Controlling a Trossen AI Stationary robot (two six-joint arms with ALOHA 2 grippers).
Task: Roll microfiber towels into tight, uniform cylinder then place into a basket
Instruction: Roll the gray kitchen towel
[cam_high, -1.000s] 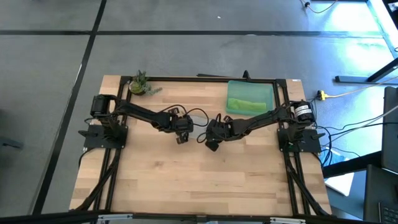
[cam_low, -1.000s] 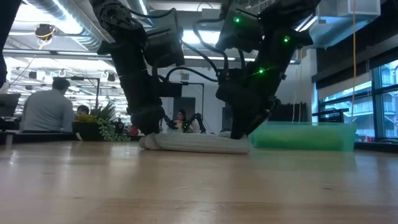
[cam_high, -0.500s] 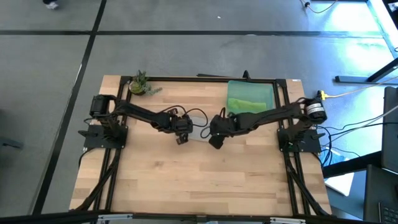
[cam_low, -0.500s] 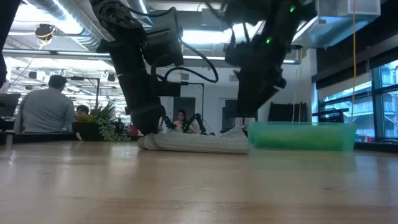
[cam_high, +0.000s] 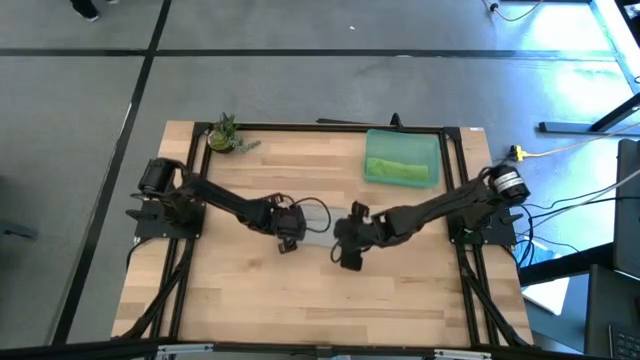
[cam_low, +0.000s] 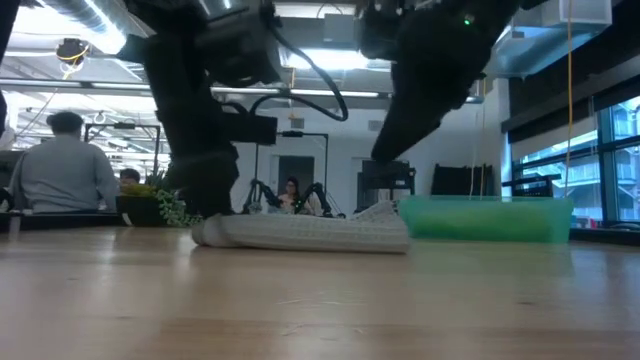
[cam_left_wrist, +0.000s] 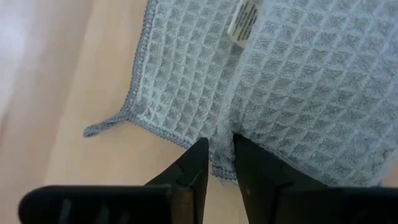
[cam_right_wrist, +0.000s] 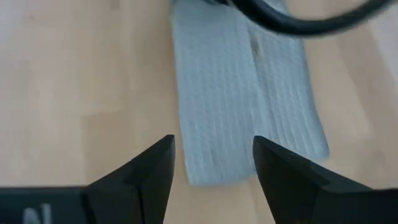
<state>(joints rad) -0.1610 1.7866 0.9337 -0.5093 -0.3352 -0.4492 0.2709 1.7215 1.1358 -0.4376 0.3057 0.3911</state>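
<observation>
Near the middle of the bench (cam_high: 300, 290), well short of the basket (cam_high: 432, 150), the grey towel (cam_low: 305, 232) lies folded into a long flat strip, not yet rolled; its waffle weave, stitched hem and sewn label show plainly in the left wrist view. The left tool (cam_left_wrist: 216, 163) has its fingers drawn almost together on the hem at one end of the strip, pinching the cloth edge. The right tool (cam_right_wrist: 214, 163) hovers above the end nearer the basket, fingers spread wide and holding nothing. The green towel (cam_high: 399, 170) already rests inside the basket. Judged from the cloth's slack drape and lifted corner, the grey towel is light, limp and compressible; it will likely sag or unfold if taken at one point. The double-stitched hem offers the firmest hold, and both end corners should be taken together for an even roll.
</observation>
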